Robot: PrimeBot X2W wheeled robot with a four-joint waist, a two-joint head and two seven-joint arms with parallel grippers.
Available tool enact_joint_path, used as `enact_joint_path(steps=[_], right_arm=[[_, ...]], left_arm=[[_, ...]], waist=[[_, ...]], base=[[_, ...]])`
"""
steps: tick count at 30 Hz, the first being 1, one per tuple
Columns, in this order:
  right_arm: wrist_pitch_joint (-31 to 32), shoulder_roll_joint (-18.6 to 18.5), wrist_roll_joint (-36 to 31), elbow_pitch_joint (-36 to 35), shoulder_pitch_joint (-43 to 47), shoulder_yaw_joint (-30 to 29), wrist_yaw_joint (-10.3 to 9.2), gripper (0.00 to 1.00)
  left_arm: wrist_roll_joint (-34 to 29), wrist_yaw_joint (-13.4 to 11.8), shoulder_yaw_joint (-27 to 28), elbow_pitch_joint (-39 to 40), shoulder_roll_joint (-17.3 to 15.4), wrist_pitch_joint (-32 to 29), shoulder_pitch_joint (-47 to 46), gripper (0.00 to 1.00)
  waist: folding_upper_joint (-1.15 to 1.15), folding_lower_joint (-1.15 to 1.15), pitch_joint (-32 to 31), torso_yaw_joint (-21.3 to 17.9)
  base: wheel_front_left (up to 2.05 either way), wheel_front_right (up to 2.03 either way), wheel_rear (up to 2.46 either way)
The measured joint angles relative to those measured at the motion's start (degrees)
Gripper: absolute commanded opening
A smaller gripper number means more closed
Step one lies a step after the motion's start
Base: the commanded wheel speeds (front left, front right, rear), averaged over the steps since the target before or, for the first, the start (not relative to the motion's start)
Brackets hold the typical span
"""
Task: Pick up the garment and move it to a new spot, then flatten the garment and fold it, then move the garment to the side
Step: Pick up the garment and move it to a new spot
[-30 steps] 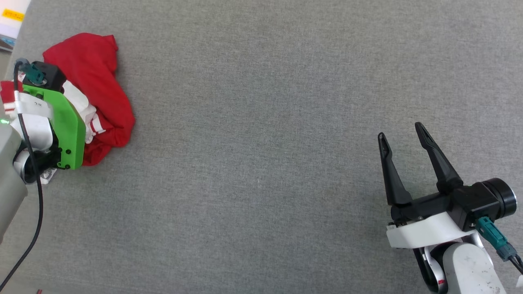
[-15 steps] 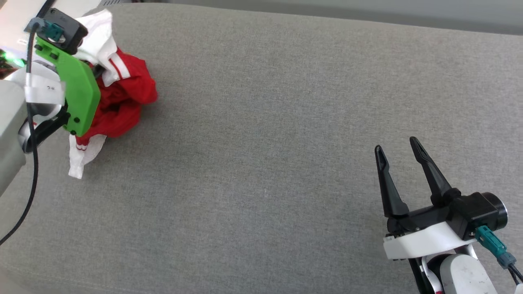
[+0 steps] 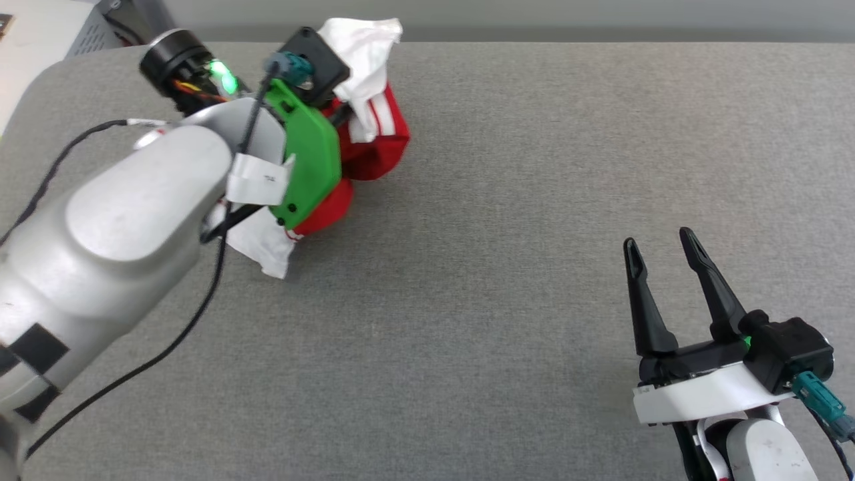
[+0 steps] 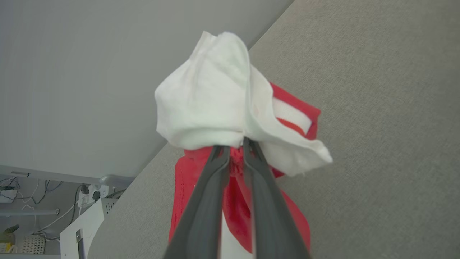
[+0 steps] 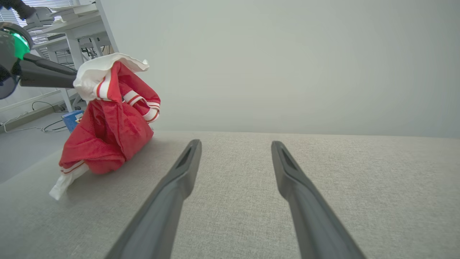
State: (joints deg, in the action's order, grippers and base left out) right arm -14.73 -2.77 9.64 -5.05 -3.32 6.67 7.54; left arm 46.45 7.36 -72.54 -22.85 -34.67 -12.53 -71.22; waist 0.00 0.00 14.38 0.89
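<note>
Your left gripper (image 4: 236, 143) is clamped tight on the shirt (image 3: 371, 143). In the left wrist view its two dark fingers (image 4: 205, 201) run almost side by side and pinch a wad of cloth right where a white sleeve (image 4: 201, 100) meets the red body. The left forearm (image 3: 127, 220) reaches from the lower left of the head view up and across the grey table (image 3: 521, 200). The green bracket (image 3: 308, 160) on its wrist faces the head camera, and a black cable (image 3: 167, 347) loops beneath the arm.

In the right wrist view those fingers come in nearly level from the left, well above the tabletop, and the shirt hangs from them as a crumpled bundle. The white sleeve puffs up on top, with striped trim showing just under it. The red cloth sags down to the table near the far edge, left of the middle. The bottom of the bundle looks to be touching the surface, and a second white sleeve end (image 3: 267, 250) trails flat on the table toward the near side.

Your right gripper (image 3: 661, 239) sits at the lower right of the head view, well apart from the shirt. Its fingers are spread wide and point away from the robot, with nothing between them, well above bare table.
</note>
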Motion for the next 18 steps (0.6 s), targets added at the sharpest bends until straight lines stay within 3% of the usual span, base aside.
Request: enact_joint_path(steps=[9, 18], right_arm=[[0.0, 0.0, 1.4, -0.9, 0.0, -3.6, 0.0, 1.0], [0.0, 0.0, 2.6, -2.2, -0.3, -7.0, 0.0, 1.0]], left_arm=[[-6.8, 0.0, -0.7, -0.1, 14.5, 1.0, 1.7, 0.0], [-15.3, 0.0, -0.9, -2.6, 27.6, -2.6, 14.4, 0.0]], waist=[[0.0, 0.0, 0.5, -5.6], [0.0, 0.0, 2.6, -9.2]], base=[[0.0, 0.0, 0.0], [0.0, 0.0, 0.0]])
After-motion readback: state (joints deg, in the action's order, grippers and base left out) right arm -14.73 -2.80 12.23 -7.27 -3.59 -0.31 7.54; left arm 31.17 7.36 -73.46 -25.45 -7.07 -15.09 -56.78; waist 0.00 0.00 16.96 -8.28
